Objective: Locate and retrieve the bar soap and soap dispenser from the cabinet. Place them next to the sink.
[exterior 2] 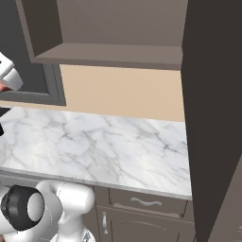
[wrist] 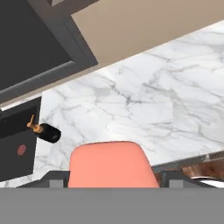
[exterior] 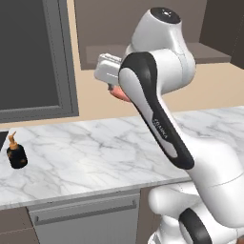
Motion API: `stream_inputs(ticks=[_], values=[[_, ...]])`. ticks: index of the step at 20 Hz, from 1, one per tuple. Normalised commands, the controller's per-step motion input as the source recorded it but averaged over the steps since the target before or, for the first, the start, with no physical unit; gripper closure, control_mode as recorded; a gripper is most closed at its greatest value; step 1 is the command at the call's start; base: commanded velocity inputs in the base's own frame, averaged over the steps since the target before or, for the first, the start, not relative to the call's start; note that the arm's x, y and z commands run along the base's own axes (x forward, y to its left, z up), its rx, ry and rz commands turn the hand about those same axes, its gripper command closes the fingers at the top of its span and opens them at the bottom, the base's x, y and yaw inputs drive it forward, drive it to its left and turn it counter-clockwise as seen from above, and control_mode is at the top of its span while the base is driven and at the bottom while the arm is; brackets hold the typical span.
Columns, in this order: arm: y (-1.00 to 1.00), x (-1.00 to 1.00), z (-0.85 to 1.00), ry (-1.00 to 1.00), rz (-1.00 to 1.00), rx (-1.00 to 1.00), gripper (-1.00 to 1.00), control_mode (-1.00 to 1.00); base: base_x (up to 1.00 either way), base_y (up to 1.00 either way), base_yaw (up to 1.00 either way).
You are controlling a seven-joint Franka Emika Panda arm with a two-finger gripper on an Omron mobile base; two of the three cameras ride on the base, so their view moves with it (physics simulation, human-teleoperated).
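The salmon-pink bar soap (wrist: 111, 164) sits between my gripper's (wrist: 113, 180) fingers, which are shut on it; in the left base view a sliver of the bar soap (exterior: 119, 93) shows under the hand, held above the marble counter (exterior: 95, 152). The black soap dispenser (exterior: 16, 155) with its orange pump stands upright on the counter's left end, beside the dark sink (wrist: 17, 144). In the hand view the soap dispenser (wrist: 46, 131) lies ahead and to the left of the bar. The cabinet (exterior 2: 108, 52) hangs open above the counter, its shelf bare.
A dark panel in a grey frame (exterior: 33, 57) fills the wall at the left. A tall cabinet's dark side panel stands at the right. A grey drawer front with a bar handle (exterior: 86, 214) sits below the counter edge.
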Motion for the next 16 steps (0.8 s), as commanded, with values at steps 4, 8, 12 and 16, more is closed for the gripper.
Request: stream_inputs(ticks=[4,8,12,16], values=[[0.85,0.03,-0.57,0.09,0.18,-0.02,1.00,-1.00,0.00,0.00,0.00],[0.81,0.17,-0.60,0.11,0.18,-0.11,1.00,-1.00,0.00,0.00,0.00],[0.76,0.18,-0.68,0.05,0.19,-0.17,1.00,-1.00,0.00,0.00,0.00],[0.64,0.32,-0.62,0.00,0.20,-0.16,1.00,-1.00,0.00,0.00,0.00]])
